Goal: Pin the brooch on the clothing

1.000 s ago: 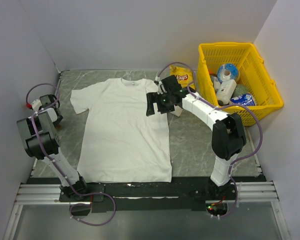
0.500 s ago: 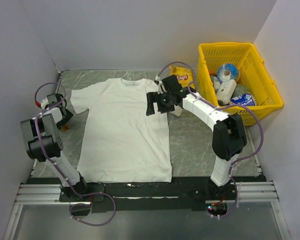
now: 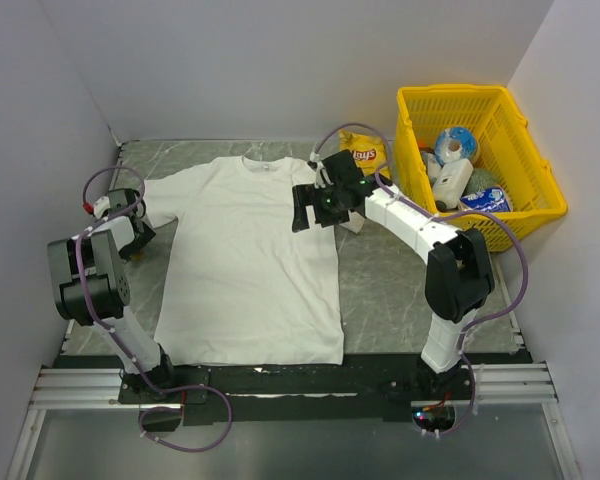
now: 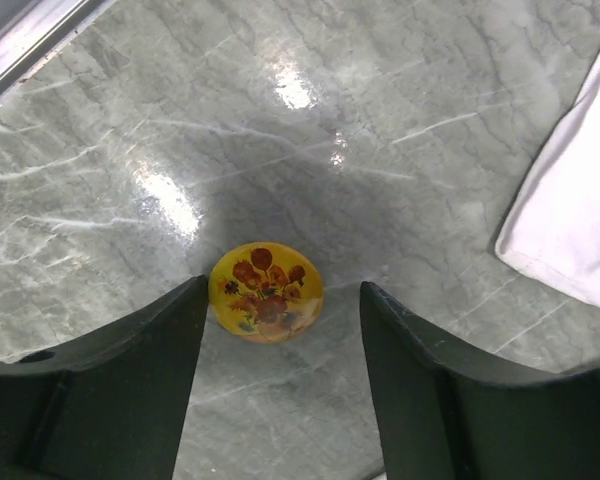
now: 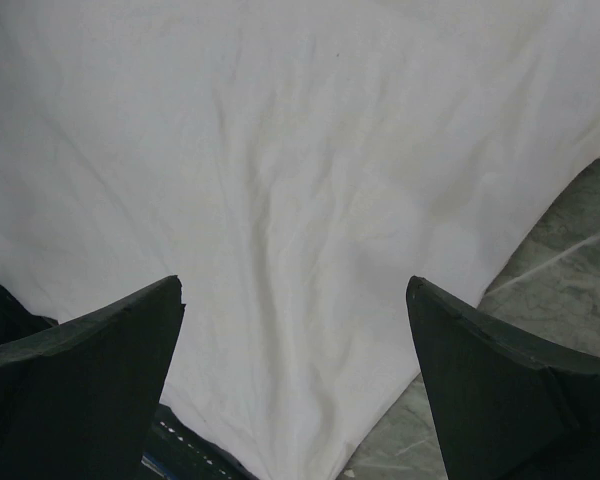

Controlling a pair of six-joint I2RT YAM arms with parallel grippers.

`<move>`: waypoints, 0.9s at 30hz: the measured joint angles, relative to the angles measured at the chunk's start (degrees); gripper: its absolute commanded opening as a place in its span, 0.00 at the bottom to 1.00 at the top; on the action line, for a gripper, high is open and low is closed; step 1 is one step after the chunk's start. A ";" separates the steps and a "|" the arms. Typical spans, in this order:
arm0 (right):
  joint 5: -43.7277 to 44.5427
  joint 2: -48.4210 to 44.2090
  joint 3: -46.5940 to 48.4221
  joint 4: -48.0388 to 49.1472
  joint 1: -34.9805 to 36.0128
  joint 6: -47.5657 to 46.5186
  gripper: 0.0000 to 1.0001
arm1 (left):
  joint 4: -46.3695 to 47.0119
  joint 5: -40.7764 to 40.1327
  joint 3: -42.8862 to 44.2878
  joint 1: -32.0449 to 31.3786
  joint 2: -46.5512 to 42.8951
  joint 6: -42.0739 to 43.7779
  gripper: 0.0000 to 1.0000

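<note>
The brooch [image 4: 266, 292] is a small round yellow badge with red-brown flowers, lying flat on the grey marble table. In the left wrist view it sits between my open left gripper's [image 4: 283, 290] fingers, close against the left finger [image 4: 130, 370]. In the top view my left gripper [image 3: 138, 232] hovers just left of the white T-shirt's [image 3: 250, 260] left sleeve, and the brooch is partly hidden under it. The sleeve edge [image 4: 580, 220] shows at the right of the left wrist view. My right gripper [image 3: 302, 212] is open and empty above the shirt's [image 5: 300, 150] right side.
A yellow basket [image 3: 528, 212] with several items stands at the back right. A yellow crisp bag [image 3: 363, 155] lies beside it, behind the right arm. White walls close the left, back and right sides. A metal rail [image 3: 280, 385] runs along the near edge.
My left gripper has swung right, toward the shirt's left sleeve, and now partly covers the brooch in the top view. The right arm has not moved.
</note>
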 measured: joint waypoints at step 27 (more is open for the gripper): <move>3.56 2.95 6.91 -4.15 5.03 0.63 1.00 | 0.85 5.77 -1.90 -1.27 -3.58 0.09 0.30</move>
